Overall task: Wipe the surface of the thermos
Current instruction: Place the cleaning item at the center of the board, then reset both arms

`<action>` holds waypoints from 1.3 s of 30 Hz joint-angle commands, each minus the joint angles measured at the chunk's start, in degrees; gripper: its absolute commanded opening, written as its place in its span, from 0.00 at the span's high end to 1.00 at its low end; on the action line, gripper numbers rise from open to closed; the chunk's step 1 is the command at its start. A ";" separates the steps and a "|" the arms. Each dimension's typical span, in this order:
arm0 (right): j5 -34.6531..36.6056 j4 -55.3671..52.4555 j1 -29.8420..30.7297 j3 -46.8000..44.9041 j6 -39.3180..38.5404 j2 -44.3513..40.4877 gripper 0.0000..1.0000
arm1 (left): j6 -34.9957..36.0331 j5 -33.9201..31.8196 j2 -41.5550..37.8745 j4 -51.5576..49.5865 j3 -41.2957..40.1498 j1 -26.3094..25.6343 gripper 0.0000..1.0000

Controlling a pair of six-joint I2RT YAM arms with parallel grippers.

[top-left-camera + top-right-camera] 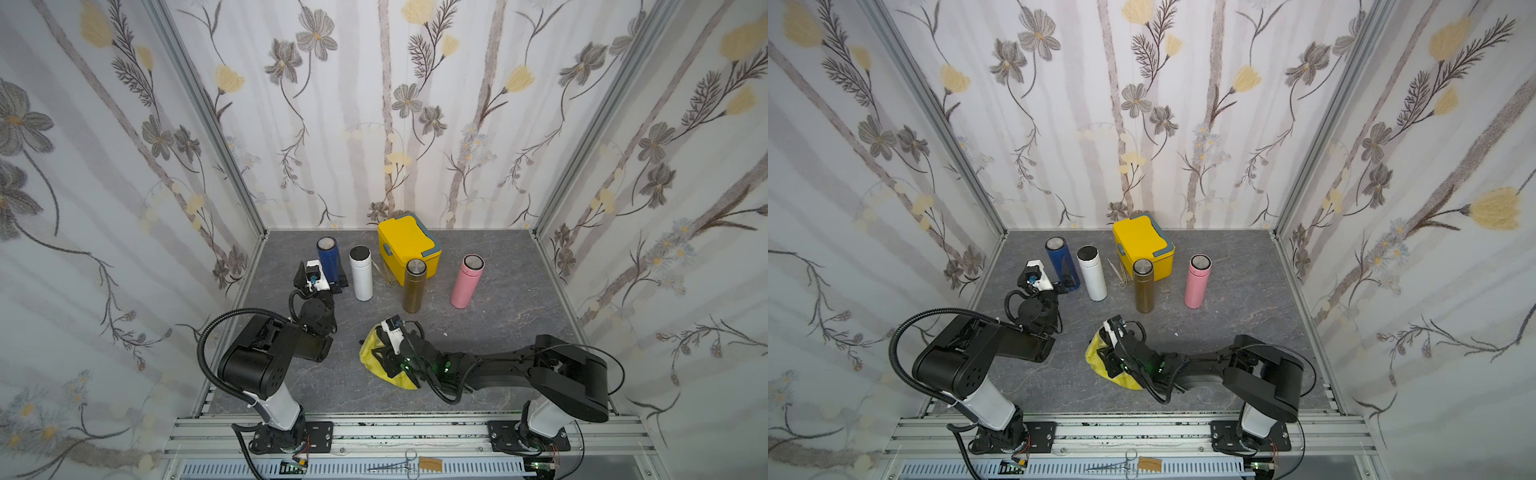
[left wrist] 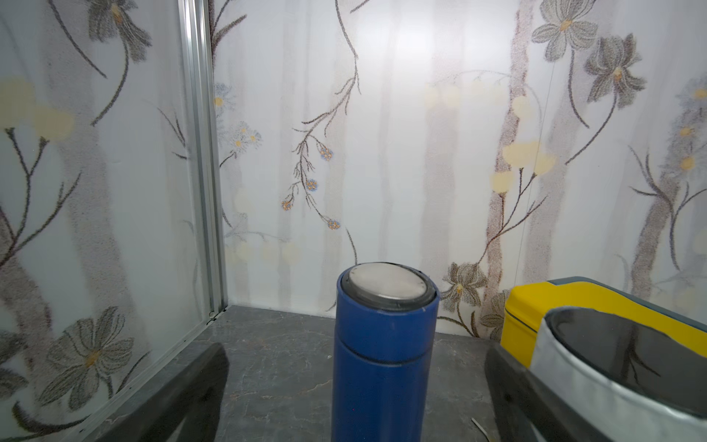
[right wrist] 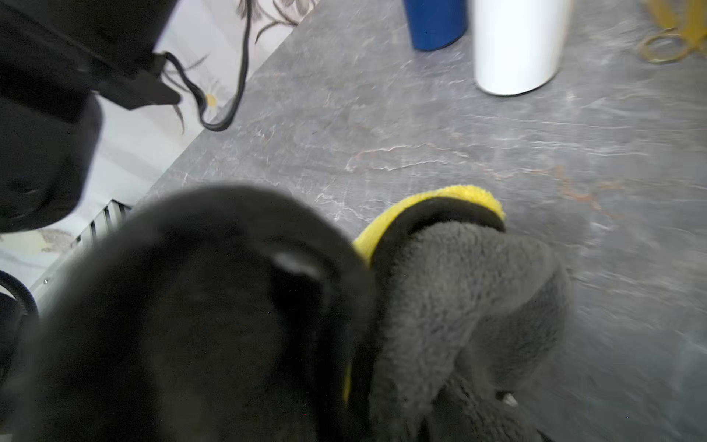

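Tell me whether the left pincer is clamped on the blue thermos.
No: the left pincer stands open around the blue thermos, with table showing on both sides.

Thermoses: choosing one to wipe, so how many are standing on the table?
4: blue thermos leftmost, white thermos beside it, bronze thermos by the yellow box, pink thermos rightmost. None appears hidden.

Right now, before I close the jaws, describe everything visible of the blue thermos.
The blue cylindrical thermos looks like matte painted metal, with a seam below its cap and a silver disc in a dark ring on top. It stands upright at the grey table's back left, beside the white cylindrical thermos. The left gripper's jaws stand open on either side, not touching it.
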 commanded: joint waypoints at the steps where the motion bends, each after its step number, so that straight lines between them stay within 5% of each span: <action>1: -3.32 0.09 0.26 3.74 -1.15 2.69 0.01 | -1.37 -3.83 -4.92 11.17 -4.68 -0.42 0.00; 10: 6.12 -10.88 0.29 2.11 -2.61 -14.51 0.00 | -7.32 -7.08 -29.01 -21.93 -9.85 0.07 0.00; 15: 14.90 -17.61 0.08 -2.88 -3.54 -28.08 0.00 | -7.26 -4.84 -35.25 -33.06 -11.92 1.08 0.00; 22: 12.16 -22.61 -0.62 -7.31 -2.14 -44.20 0.00 | -7.20 -6.47 -33.33 -22.94 -17.64 1.86 0.00; 24: 17.14 -25.43 -0.73 -7.60 -1.49 -48.01 0.00 | -6.99 -6.48 -29.46 -20.89 -17.57 2.53 0.00; 27: 39.32 -29.80 -1.54 -7.20 0.29 -52.81 0.00 | -6.77 -8.54 -21.74 -17.26 -16.66 2.76 0.00; 29: 51.03 -19.50 -2.75 -11.52 -7.60 -55.46 0.00 | -6.21 -9.92 -17.36 -14.53 -16.33 2.63 0.00; 32: 56.00 5.17 -8.14 -22.16 -27.50 -56.72 0.00 | -6.03 -12.25 -15.80 -12.90 -16.34 2.54 0.00; 37: 44.20 6.94 -29.50 -25.77 -26.89 -49.09 0.00 | -6.11 -11.99 -15.74 -13.53 -15.99 2.59 0.00; 39: 45.08 11.43 -34.27 -28.85 -28.83 -44.95 0.00 | -6.09 -12.61 -15.08 -14.70 -14.87 2.57 0.00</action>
